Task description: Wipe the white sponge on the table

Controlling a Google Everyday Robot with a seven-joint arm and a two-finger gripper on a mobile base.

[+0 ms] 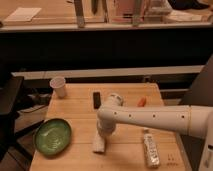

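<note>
Gripper (102, 134) down over white sponge (99, 145), front-centre of table (75, 107), between green plate (53, 136) and bottle (150, 148). Whether your gripper is clamped on it: cannot tell. Sponge appears to rest on tabletop. Reach judged done; wiping strokes left for you.

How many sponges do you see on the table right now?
1. The sponge lies toward the table's near edge, right under the pincer, between plate and bottle. The arm may hide others.

white cup (58, 86) back left, black bar (96, 99) and orange object (142, 101) alongside, green plate (53, 135) front left, bottle (150, 148) lying front right.
</note>
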